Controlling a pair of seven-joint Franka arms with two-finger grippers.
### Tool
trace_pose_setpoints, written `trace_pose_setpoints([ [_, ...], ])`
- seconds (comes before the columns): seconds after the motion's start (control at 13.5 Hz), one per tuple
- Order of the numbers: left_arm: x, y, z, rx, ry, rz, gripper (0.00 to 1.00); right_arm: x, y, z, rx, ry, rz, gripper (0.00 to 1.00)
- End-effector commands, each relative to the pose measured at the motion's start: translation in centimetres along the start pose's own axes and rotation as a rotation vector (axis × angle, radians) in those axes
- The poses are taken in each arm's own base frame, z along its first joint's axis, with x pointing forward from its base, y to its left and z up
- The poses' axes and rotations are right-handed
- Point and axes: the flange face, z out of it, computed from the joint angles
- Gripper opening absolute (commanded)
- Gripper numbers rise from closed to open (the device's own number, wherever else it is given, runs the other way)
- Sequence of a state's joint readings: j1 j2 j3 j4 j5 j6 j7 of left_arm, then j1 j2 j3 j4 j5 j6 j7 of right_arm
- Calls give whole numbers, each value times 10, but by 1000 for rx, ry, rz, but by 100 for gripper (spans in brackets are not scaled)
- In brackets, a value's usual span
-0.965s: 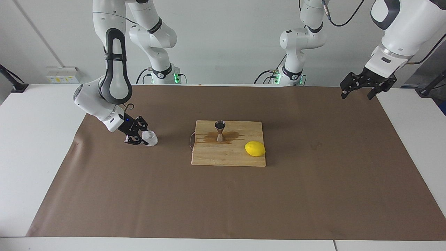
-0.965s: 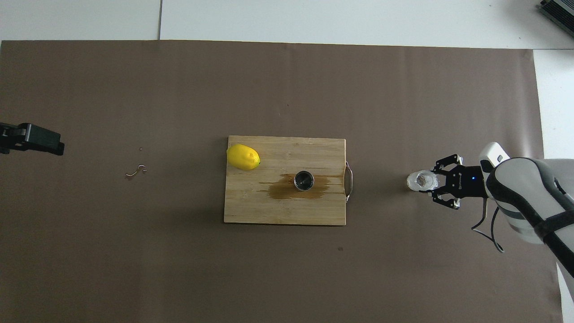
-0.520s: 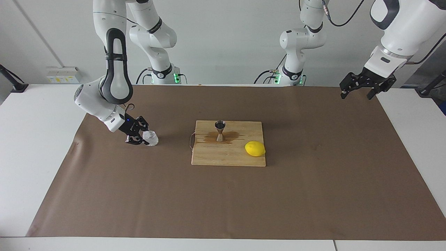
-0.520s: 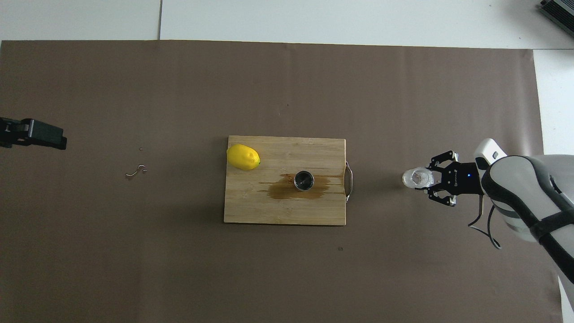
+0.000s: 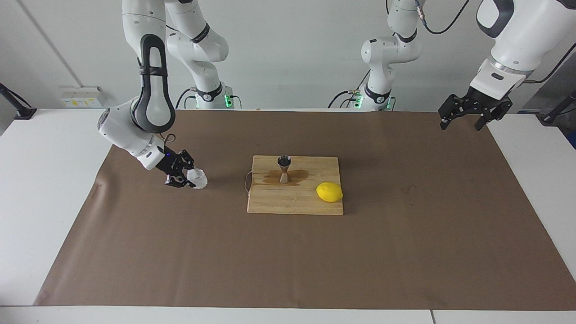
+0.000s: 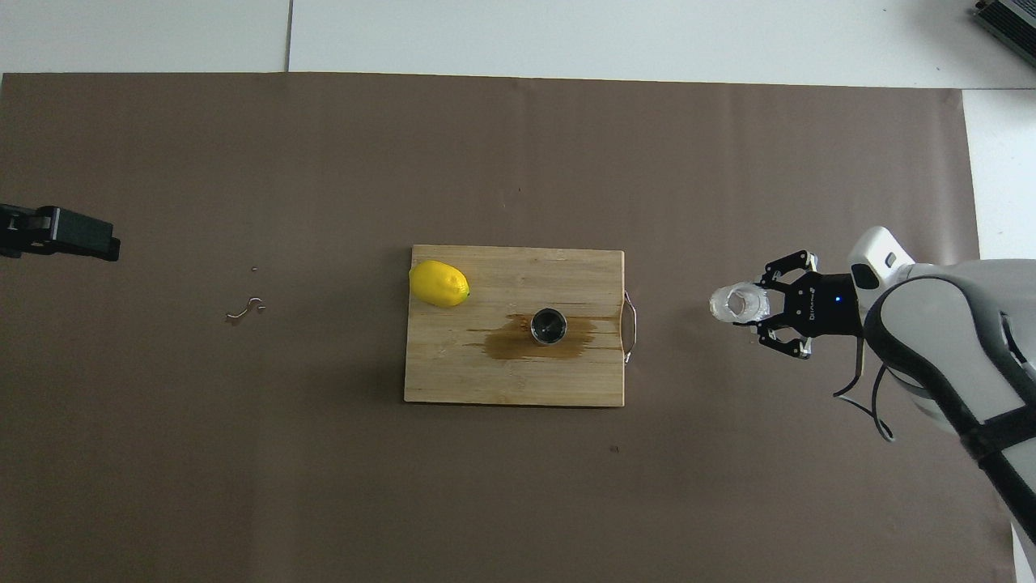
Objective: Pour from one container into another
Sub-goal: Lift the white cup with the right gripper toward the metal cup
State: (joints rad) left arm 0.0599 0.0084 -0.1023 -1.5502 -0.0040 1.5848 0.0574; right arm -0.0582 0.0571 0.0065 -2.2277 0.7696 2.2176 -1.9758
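So the right hand is clamped on the crinkly cup, upright so nothing spills before reaching the jigger; left hand waits, spread wide and empty.

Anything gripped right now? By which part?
The right gripper holds the whitish bumpy cup by its side wall, low over the brown paper. The left gripper is open and holds nothing, waiting at its end of the table.
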Motion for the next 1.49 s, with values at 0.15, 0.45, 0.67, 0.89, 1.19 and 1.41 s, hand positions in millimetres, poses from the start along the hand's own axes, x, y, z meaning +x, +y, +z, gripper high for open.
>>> trace_pose_setpoints([
  [0.15,-4,-9,1,20,-8,20,100,55,0,-2,6,20,34,0],
  [0.45,-2,-9,2,15,-4,20,100,107,3,-10,5,-99,53,0],
  [0.67,-3,-9,2,13,-10,19,100,147,4,-14,-8,-205,41,0],
  [0.89,-3,-9,2,13,-12,19,100,191,0,-9,-11,-292,49,0],
  [1.19,-3,-9,2,13,-15,19,100,257,-11,3,-52,-442,49,0],
  [1.41,-3,-9,3,13,-16,19,100,277,-18,19,-65,-478,42,0],
])
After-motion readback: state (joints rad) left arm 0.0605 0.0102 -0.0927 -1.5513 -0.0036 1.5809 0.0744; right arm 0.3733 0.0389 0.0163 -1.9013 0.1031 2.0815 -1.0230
